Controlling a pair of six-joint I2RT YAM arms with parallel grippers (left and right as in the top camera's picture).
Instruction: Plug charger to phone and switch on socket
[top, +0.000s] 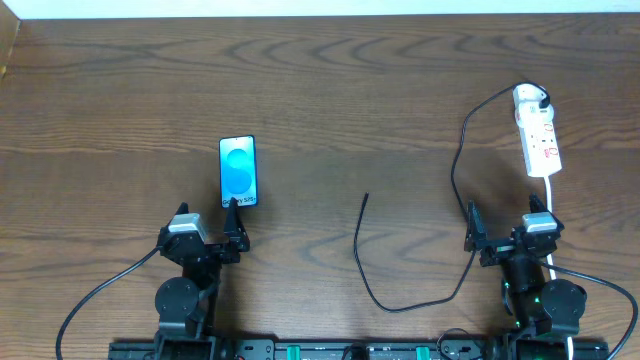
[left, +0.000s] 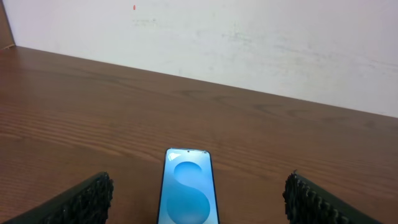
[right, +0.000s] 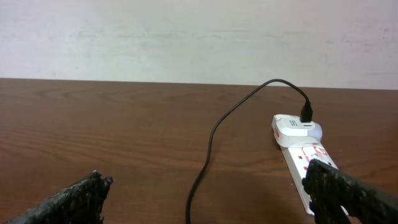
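our left tool (top: 207, 215) gapes empty, the phone (top: 238, 172) just ahead of it, unheld: we judge it could slide when pushed. right of it the charger (top: 360, 250) lies loose. our right tool (top: 505, 218), also released, faces the socket (top: 537, 135).

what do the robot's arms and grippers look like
Both arms are black, with round joint housings and a silver-grey block behind each gripper. The left gripper and right gripper each have two black fingers with knobbly pads. Black cables loop from the bases; small green lights dot the right arm.
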